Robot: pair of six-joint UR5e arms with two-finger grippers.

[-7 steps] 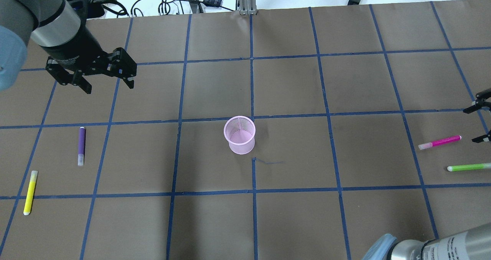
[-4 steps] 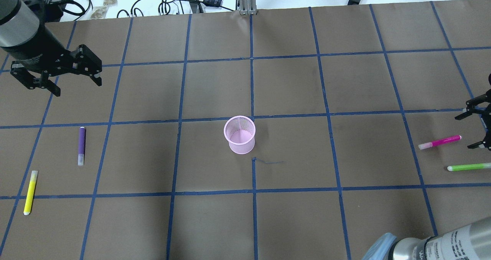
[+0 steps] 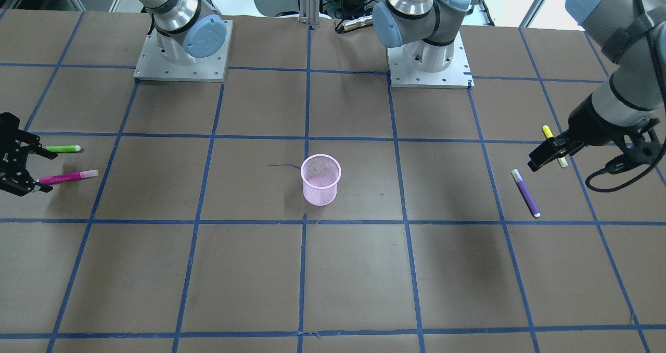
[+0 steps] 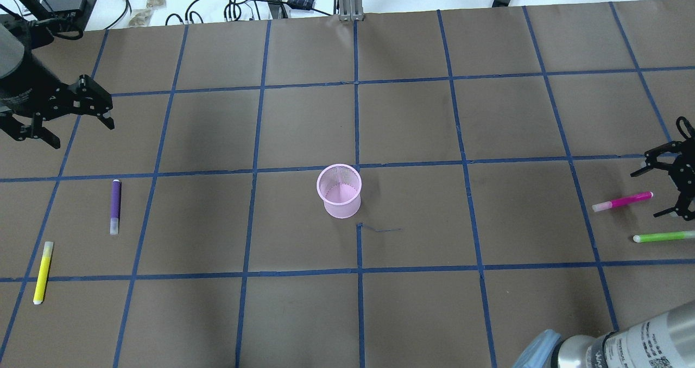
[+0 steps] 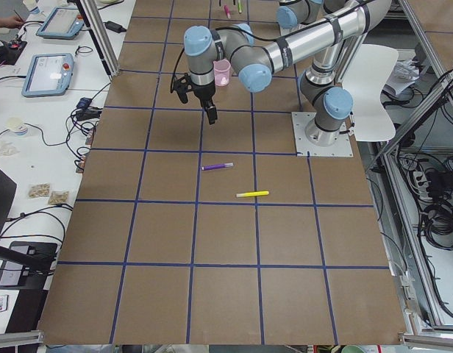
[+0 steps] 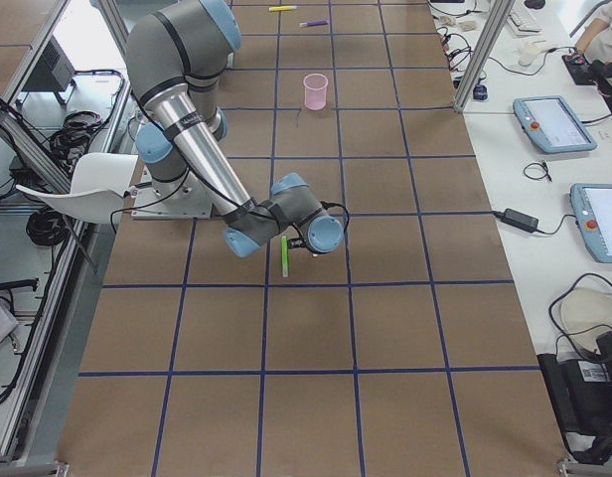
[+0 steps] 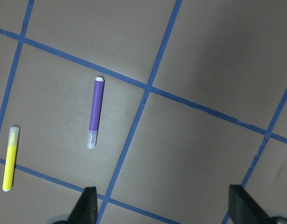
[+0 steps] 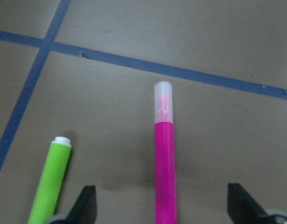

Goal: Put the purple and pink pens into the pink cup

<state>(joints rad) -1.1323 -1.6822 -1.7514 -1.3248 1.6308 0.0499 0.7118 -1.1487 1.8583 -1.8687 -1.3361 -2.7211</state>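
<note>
The pink mesh cup (image 4: 339,190) stands upright mid-table, empty. The purple pen (image 4: 115,206) lies flat at the left; it also shows in the left wrist view (image 7: 94,112). My left gripper (image 4: 81,133) is open and empty, hovering beyond the purple pen, apart from it. The pink pen (image 4: 622,201) lies flat at the right. My right gripper (image 4: 649,193) is open with its fingers either side of the pink pen's dark end, not closed on it. In the right wrist view the pink pen (image 8: 164,163) runs between the fingers.
A green pen (image 4: 663,236) lies just beside the pink pen, next to one right finger. A yellow pen (image 4: 43,272) lies near the purple pen, closer to the robot. Cables and small devices (image 4: 244,4) lie beyond the brown mat's far edge.
My left gripper has moved left, away from the cup, still open. My right gripper has moved in from the right edge over the pink pen's end.
</note>
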